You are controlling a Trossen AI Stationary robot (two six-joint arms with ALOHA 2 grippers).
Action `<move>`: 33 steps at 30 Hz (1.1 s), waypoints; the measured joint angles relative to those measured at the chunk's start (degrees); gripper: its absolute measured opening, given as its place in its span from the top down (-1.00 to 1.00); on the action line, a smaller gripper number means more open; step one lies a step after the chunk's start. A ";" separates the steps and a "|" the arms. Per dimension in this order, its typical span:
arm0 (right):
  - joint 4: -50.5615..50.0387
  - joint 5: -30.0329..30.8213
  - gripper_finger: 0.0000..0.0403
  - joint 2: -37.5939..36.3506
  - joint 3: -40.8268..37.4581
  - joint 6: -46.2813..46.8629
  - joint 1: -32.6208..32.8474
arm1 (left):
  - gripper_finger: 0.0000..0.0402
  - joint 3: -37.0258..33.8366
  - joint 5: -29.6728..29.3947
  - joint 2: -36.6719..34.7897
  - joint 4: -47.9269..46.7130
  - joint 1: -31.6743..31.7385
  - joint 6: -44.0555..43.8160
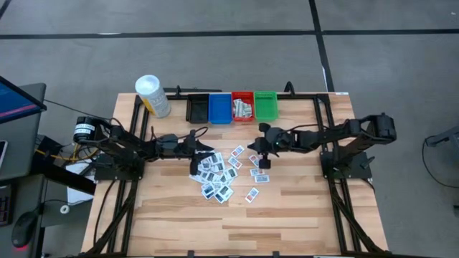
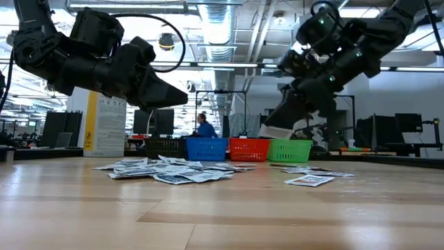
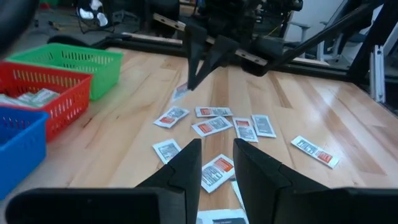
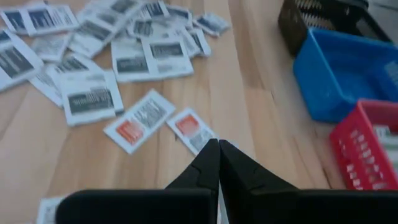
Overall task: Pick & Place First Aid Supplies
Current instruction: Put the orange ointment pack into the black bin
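Packets in a loose heap, long axes pointing every way. Hung above the table, short of the red bin: one packet, long axis near level, pinched in the closed right gripper. Hovered over the heap, half-spread and empty: left gripper.

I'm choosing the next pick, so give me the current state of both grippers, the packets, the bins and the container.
Left gripper: open, empty.
Right gripper: shut on a packet, held clear of the table.
Loose packets: scattered flat on the table.
Red bin: holds some packets.
Blue bin: looks empty.
Green bin: looks empty.
Black bin: looks empty.
Container: upright, cap on.
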 joint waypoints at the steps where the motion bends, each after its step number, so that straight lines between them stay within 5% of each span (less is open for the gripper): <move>1: -0.22 0.00 1.00 0.00 0.63 -0.02 0.33 | 0.54 0.08 -0.05 0.00 -0.02 0.01 0.74; 16: -1.76 -0.20 1.00 -0.07 8.44 -2.86 5.10 | 0.39 5.21 -1.08 0.00 -0.03 0.57 17.52; 24: -1.73 -0.20 1.00 -0.07 12.31 -4.44 5.10 | 0.11 6.89 -1.08 0.00 -0.07 1.75 18.28; 33: -1.72 -3.77 1.00 -0.07 16.46 -6.44 5.12 | 0.10 6.91 -0.19 0.00 -0.07 3.46 18.28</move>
